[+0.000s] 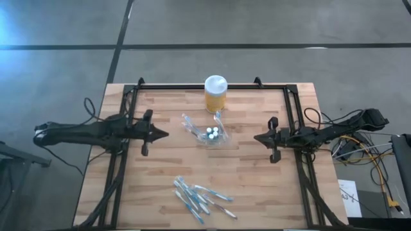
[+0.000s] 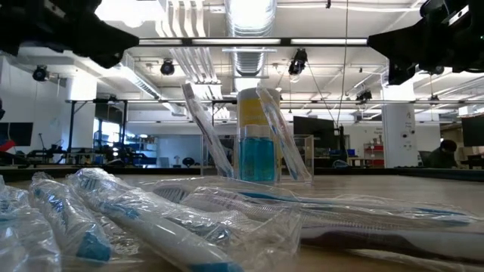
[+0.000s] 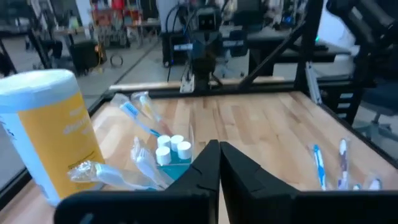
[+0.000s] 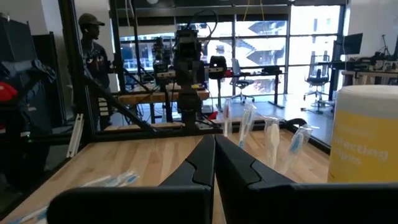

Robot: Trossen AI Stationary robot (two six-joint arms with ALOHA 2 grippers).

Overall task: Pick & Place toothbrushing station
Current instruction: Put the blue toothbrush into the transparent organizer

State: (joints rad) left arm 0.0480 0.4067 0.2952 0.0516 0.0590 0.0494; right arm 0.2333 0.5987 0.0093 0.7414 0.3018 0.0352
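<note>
The toothbrushing station [image 1: 212, 133], a clear plastic holder with small blue-and-white tubes and wrapped toothbrushes standing in its slots, rests on the wooden table near its middle; it also shows in the left wrist view [image 3: 168, 155] and the low view [image 2: 255, 143]. My left gripper [image 1: 166, 134] hovers shut and level to the station's left, touching nothing. My right gripper [image 1: 257, 137] hovers shut to its right, pointing at it. The shut fingers show in each wrist view [image 3: 217, 163] [image 4: 214, 155].
A yellow jar with a white lid [image 1: 216, 94] stands just behind the station at the far edge. Several wrapped toothbrushes [image 1: 196, 197] lie in a pile near the front edge. A black frame [image 1: 292, 115] borders the table. A person [image 4: 93, 56] stands beyond the table.
</note>
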